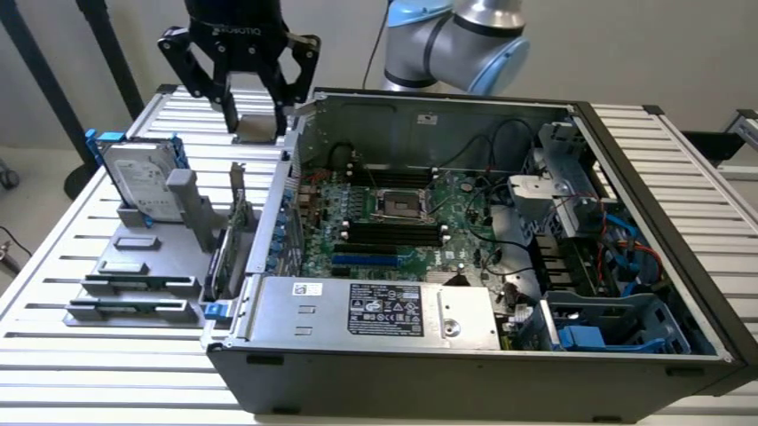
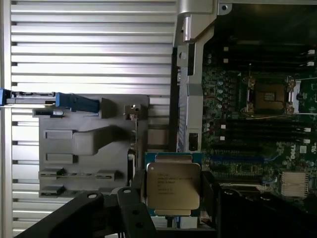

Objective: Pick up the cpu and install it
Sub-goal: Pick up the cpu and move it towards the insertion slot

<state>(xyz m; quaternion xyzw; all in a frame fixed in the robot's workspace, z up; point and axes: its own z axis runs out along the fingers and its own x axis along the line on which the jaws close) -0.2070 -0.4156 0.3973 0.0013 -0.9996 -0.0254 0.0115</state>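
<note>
My gripper (image 1: 257, 120) hangs above the slatted table, just off the open computer case's rim on the exterior view's left. It is shut on the cpu (image 1: 258, 127), a small flat square chip with a silver-grey top. In the wrist view the cpu (image 2: 173, 186) sits between the dark fingers (image 2: 134, 201) of the gripper (image 2: 173, 198), printed face toward the camera. The empty socket (image 1: 400, 206) lies in the middle of the green motherboard inside the case, and in the wrist view the socket (image 2: 270, 96) is off to one side of the chip.
The open computer case (image 1: 474, 106) has tall metal walls, cables, drive cages and a power supply (image 1: 379, 311) at its front. A grey fixture (image 1: 137, 266) on the table holds a hard drive in a blue frame (image 1: 140, 177) and narrow memory sticks (image 1: 225, 240).
</note>
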